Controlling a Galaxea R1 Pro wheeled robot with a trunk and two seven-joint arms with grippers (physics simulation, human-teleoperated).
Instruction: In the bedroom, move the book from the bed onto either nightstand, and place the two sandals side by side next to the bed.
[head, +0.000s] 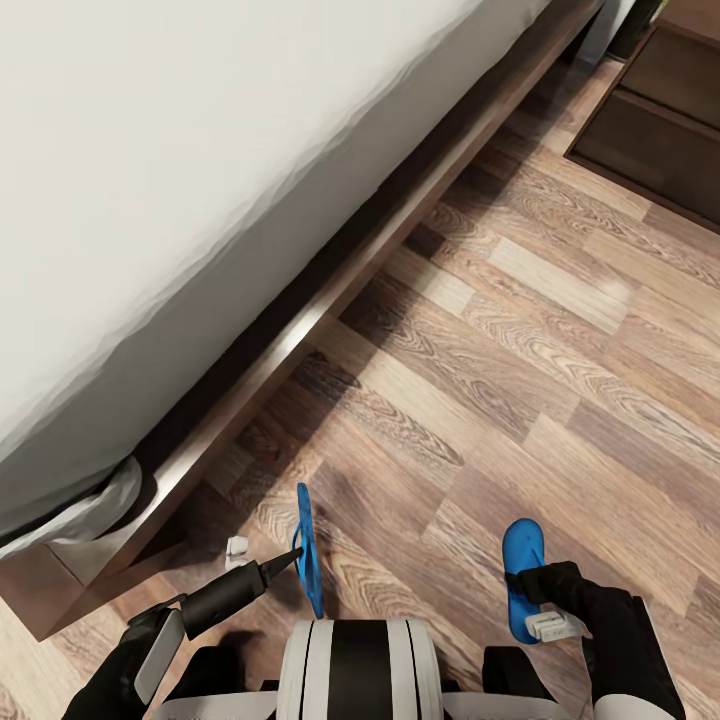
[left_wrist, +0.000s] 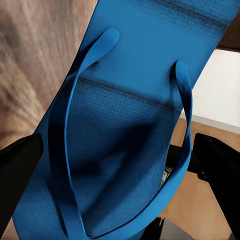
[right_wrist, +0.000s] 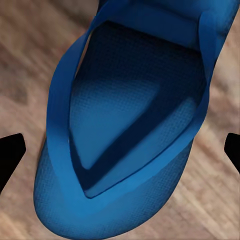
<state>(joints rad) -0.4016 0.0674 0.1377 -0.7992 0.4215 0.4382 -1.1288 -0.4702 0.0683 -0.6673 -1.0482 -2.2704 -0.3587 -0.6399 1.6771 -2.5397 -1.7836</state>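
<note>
I am looking along my right gripper (right_wrist: 120, 150) at one blue sandal (right_wrist: 135, 120) up above the wood-plank floor (right_wrist: 30, 55). Its footbed is facing the camera, textured with a fine dimpled pattern and darker in the shaded centre. The thin blue thong straps (right_wrist: 65, 90) are running along both sides of the footbed and meeting in a point above the rounded end nearest me. My two dark fingertips (right_wrist: 10, 152) are showing at opposite edges of the frame, standing wide apart on either side of the sandal; whether they are touching it, I cannot tell. The floor beyond is appearing blurred, brown and tan.
</note>
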